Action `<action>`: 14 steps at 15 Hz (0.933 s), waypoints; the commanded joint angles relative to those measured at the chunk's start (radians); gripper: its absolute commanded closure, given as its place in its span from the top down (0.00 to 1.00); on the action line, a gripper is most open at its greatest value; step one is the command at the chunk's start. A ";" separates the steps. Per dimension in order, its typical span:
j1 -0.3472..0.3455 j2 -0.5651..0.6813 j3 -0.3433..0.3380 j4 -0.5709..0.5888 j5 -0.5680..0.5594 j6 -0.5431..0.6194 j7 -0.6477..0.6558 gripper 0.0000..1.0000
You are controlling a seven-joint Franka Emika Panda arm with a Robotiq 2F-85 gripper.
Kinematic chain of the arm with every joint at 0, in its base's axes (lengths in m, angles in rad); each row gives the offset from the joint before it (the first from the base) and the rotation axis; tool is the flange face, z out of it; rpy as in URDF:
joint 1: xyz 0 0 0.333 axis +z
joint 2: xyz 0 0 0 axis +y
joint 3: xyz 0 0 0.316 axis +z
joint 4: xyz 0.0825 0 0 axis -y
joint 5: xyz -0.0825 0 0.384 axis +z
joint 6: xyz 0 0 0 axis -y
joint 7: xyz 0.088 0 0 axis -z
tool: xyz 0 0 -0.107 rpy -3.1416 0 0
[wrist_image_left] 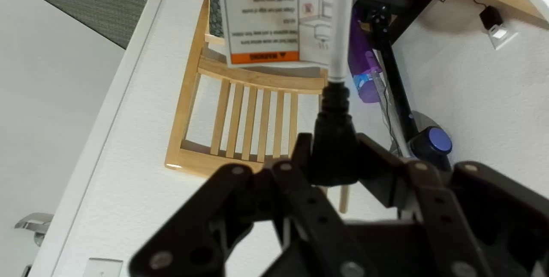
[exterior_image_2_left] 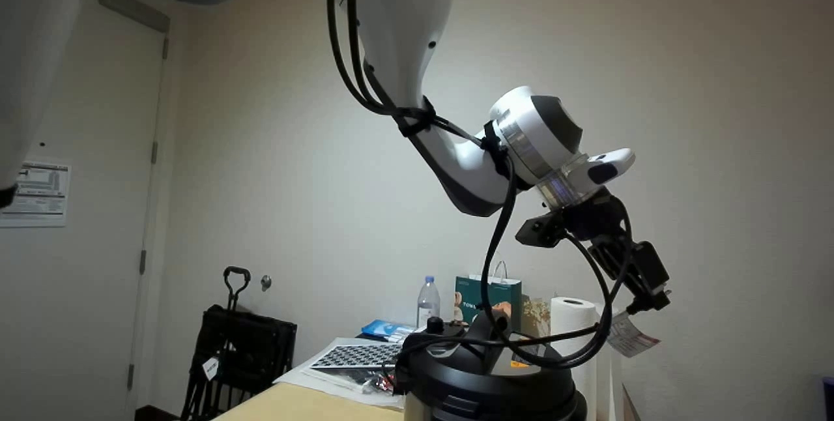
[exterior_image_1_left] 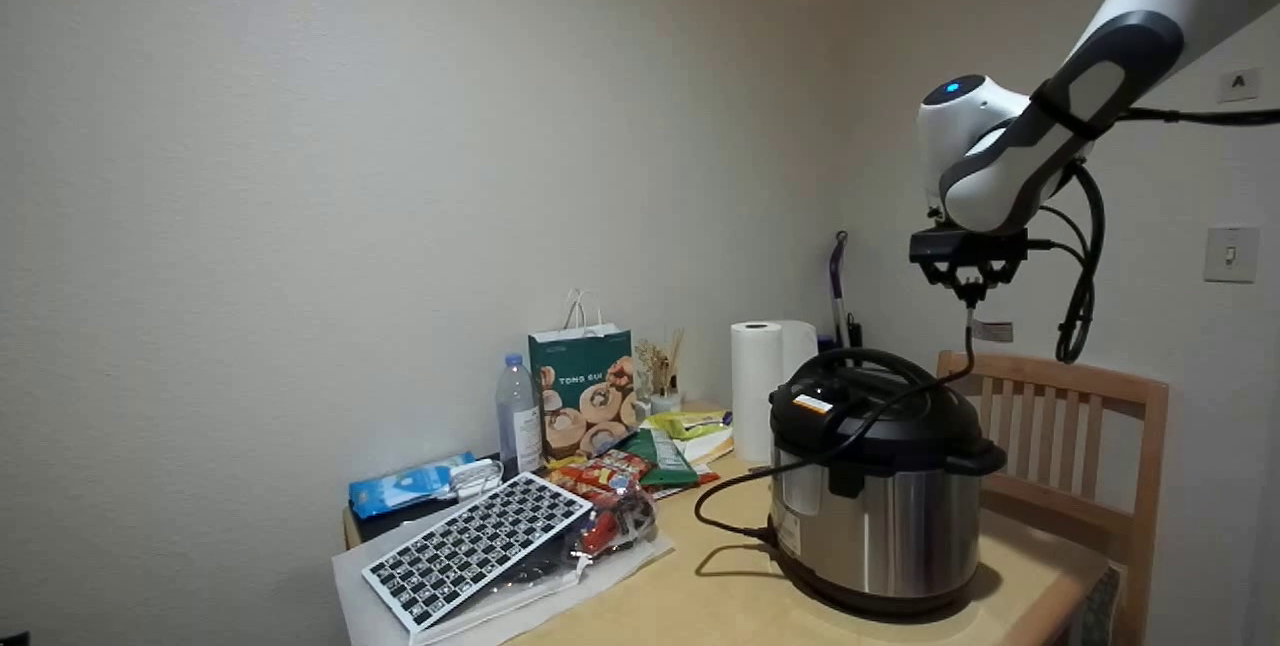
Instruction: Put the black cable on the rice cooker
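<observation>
The rice cooker (exterior_image_1_left: pixel 880 536), steel-bodied with a black lid, stands at the table's front right; its lid (exterior_image_2_left: pixel 488 385) also shows in an exterior view. The black cable (exterior_image_1_left: pixel 968 346) hangs from my gripper (exterior_image_1_left: pixel 970 294), runs slanting over the lid, loops out beside the cooker and meets it low at its base. Above and a little beyond the lid, the gripper is shut on the cable's plug end. In the wrist view the black plug (wrist_image_left: pixel 334 152) sits between the fingers, with a white sleeve and a warning label (wrist_image_left: pixel 270 19) on the cord past it.
A wooden chair (exterior_image_1_left: pixel 1070 436) stands behind the table. Paper towel rolls (exterior_image_1_left: pixel 757 391), a green bag (exterior_image_1_left: pixel 583 391), a bottle (exterior_image_1_left: pixel 520 416) and snack packs (exterior_image_1_left: pixel 610 471) are at the back. A checkered board (exterior_image_1_left: pixel 478 551) lies at the table's left. Thick arm hoses (exterior_image_2_left: pixel 498 238) hang over the lid.
</observation>
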 commanded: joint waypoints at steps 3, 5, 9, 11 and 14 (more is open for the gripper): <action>0.009 0.003 -0.012 0.004 0.005 -0.001 -0.006 0.11; -0.009 0.016 0.031 -0.016 0.196 0.079 -0.206 0.11; 0.018 0.076 0.099 0.012 0.468 0.130 -0.459 0.11; 0.023 0.097 0.142 0.030 0.604 0.110 -0.613 0.11; 0.066 0.098 0.101 0.029 0.581 0.090 -0.614 0.29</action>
